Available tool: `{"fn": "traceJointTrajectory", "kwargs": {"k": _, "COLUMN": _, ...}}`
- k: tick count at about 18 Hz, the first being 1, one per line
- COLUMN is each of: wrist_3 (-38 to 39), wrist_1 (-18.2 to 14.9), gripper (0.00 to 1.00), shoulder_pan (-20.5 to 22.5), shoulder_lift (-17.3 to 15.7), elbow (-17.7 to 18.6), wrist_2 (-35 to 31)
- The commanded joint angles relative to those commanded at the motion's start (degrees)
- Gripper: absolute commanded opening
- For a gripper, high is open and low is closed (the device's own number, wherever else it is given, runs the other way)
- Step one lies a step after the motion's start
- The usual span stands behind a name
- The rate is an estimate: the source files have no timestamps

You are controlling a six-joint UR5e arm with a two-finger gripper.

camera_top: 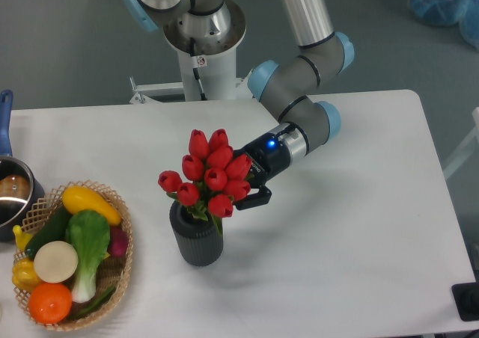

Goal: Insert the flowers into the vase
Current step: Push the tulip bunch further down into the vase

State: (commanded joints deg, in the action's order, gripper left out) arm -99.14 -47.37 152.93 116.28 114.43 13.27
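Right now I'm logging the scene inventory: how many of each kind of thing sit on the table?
Bunch of red tulips: 1
Ribbed dark grey vase: 1
Wicker basket of vegetables: 1
Metal pot with blue handle: 1
Total: 4

Hand (251, 190) well above the table, arm angled leftward
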Motion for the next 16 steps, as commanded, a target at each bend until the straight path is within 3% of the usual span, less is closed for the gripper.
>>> {"fn": "traceJointTrajectory", "kwargs": {"k": 16, "wrist_3": 0.0, "wrist_1": 0.0, "gripper": 0.47, "shoulder_pan": -0.2, "shoulder_lift": 0.6, "elbow": 0.0, "wrist_2": -0.5}}
